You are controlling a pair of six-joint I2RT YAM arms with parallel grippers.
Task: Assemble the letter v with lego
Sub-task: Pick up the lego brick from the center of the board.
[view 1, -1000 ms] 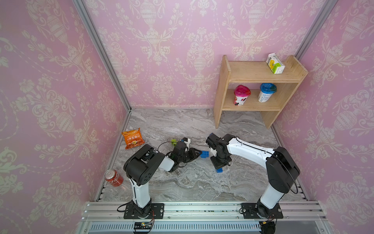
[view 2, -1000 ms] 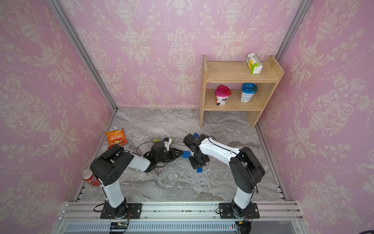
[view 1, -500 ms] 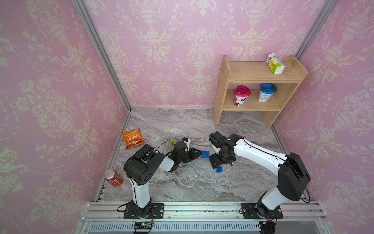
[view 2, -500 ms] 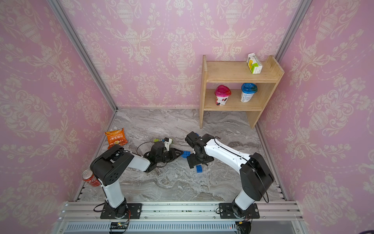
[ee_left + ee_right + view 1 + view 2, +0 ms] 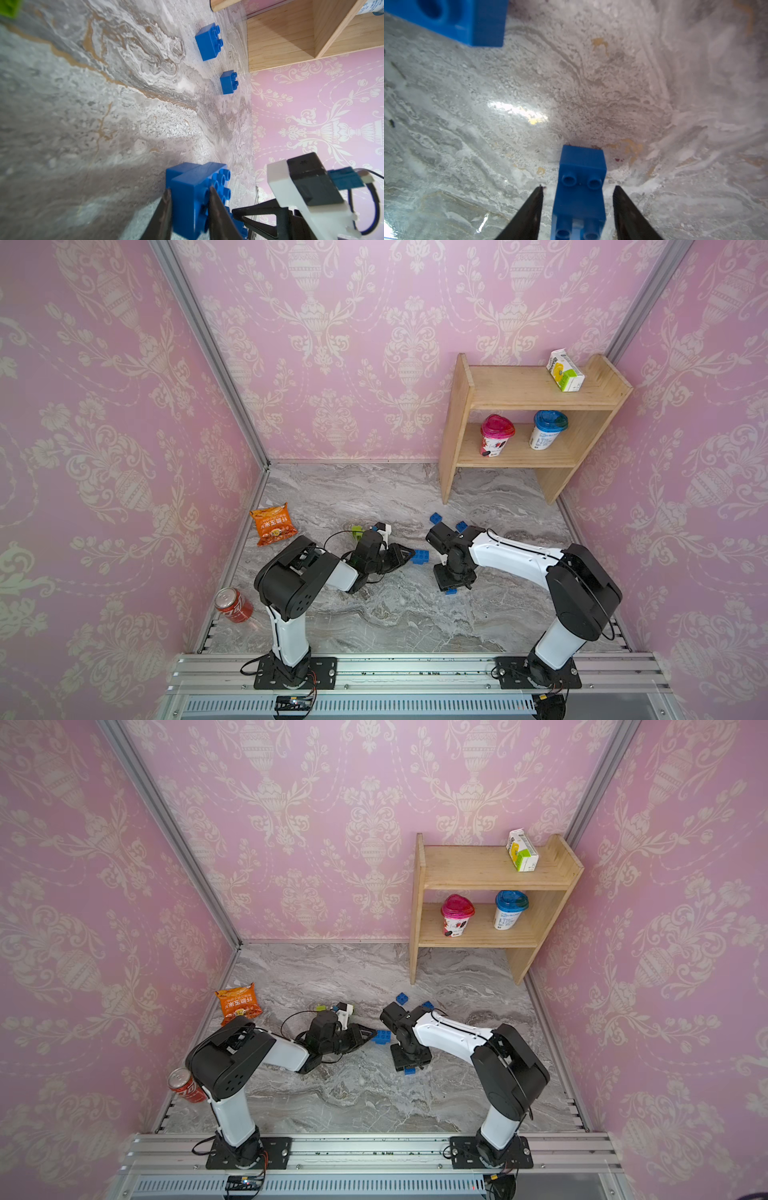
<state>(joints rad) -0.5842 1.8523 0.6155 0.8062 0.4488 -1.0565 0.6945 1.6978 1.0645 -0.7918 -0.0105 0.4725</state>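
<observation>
My left gripper [image 5: 190,190] is shut on a clump of joined blue lego bricks [image 5: 199,180], low over the marble floor near the middle [image 5: 419,556]. To its right, my right gripper [image 5: 577,186] points down and stands open around a single blue brick [image 5: 581,166] lying on the floor, with a gap on each side. In both top views this brick pokes out under the fingers [image 5: 451,591] [image 5: 410,1071]. Two loose blue bricks [image 5: 435,517] [image 5: 461,526] lie behind the right arm. A lime green brick [image 5: 357,529] lies behind the left gripper.
An orange snack bag [image 5: 273,524] lies at the back left and a red can [image 5: 232,605] at the front left. A wooden shelf [image 5: 523,398] with two cups and a carton stands at the back right. Pink walls close three sides.
The right gripper's jaws opened. It drew back from the single blue brick, then came down over it again with the jaws narrower. The left gripper kept still with its bricks.
</observation>
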